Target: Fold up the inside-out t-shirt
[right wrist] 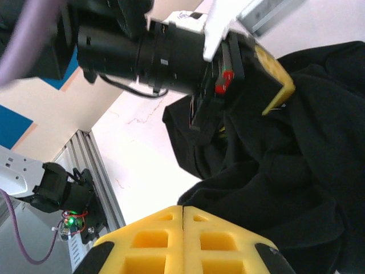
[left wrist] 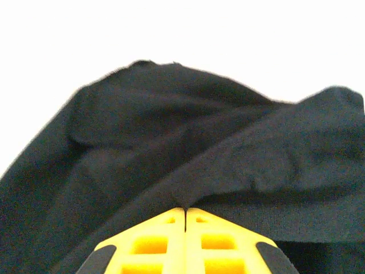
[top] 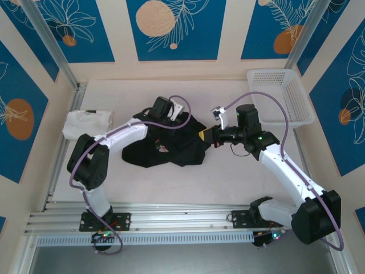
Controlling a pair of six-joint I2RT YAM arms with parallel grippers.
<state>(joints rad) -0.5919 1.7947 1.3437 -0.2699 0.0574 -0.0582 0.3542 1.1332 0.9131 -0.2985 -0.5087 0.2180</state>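
Matt black cloth for the t-shirt (top: pixel 171 149); smooth yellow plastic for the fingers (left wrist: pixel 175 235); white plastic lattice basket (top: pixel 301 104).

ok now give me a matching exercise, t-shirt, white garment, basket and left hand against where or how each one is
1 t-shirt
2 white garment
3 basket
4 left hand

a far right corner
b shut on the t-shirt
c at the left side
d in the middle

Pairs: 1-d, 2-c, 3-a, 4-b
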